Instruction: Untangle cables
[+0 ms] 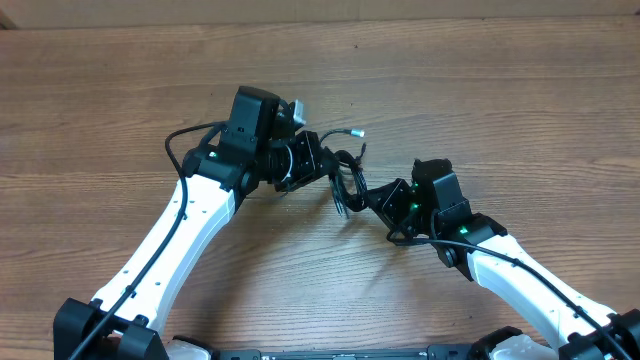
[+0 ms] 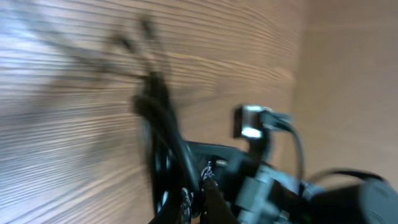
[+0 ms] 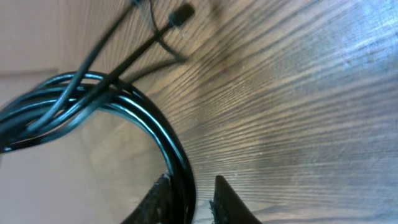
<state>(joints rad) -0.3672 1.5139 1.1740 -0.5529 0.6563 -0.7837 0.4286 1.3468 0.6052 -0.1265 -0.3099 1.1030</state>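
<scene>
The right gripper's (image 3: 191, 190) two dark, tapered fingers (image 3: 227, 205) stand close together on either side of the cables (image 3: 177, 168). One finger touches the bundle, and a thin strip of wood shows between the bundle and the other finger. I cannot tell whether they pinch it. The left gripper (image 1: 316, 159) is closed on the other side of the bundle. Its wrist view is badly blurred, but black strands run straight up out of its fingertips and cast a soft shadow on the wood.

The cables are thin, glossy black cords with a smooth round jacket that catches bluish highlights. Several strands run side by side in a tight loop and cross one another at its top. Two loose ends fan outward from the crossing, and one carries a small, blocky black plug (image 3: 181, 14). From overhead, another end sticks up and away from the knot and finishes in a pale, silvery tip (image 1: 357, 131).

The bundle hangs between the two grippers near the middle of the table (image 1: 480, 90), which is matt brown board with fine, straight grain. Each black gripper head sits on a smooth white arm link, the left arm (image 1: 190, 225) and the right arm (image 1: 520, 280). The two heads crowd the tangle from both sides and hide parts of it. A thicker black arm cable (image 1: 175, 150) bows out beside the left wrist.
</scene>
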